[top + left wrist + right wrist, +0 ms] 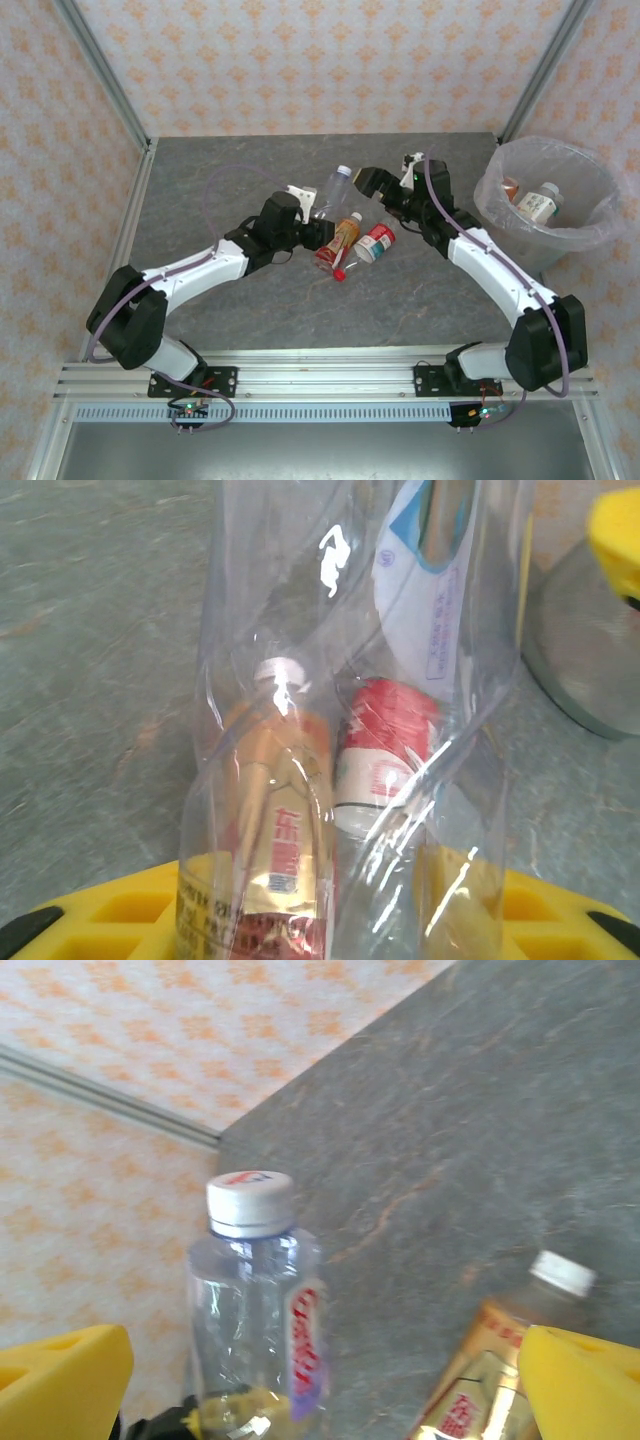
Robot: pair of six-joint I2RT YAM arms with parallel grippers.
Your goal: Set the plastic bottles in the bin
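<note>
One clear bottle (pixel 331 192) sits clenched in our left fingers (pixel 110 920); released right fingers (pixel 585 1385) nearby could knock it loose.

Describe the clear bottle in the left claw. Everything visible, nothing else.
The clear bottle is small, thin see-through plastic, creased and apparently empty. It has a white cap with red print on top, a bluish neck ring and a narrow label with red lettering. It is held cap-up, slightly tilted, near the middle of the table, the left claw shut on its lower body.
</note>
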